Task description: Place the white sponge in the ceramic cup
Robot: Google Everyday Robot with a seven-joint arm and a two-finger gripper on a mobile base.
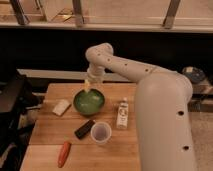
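The white sponge (61, 107) is a small flat off-white block lying on the wooden table (50, 150), left of the green bowl (89, 101). The ceramic cup (101, 132) is a small pale round cup standing in front of the bowl, toward the table's front. My gripper (88, 86) hangs from the white arm above the far rim of the green bowl, right of and behind the sponge and well behind the cup.
A white bottle with a label (121, 113) stands right of the bowl. A dark rectangular object (84, 128) lies just left of the cup. An orange carrot-like object (63, 153) lies at the front left. The table's back edge meets a dark wall.
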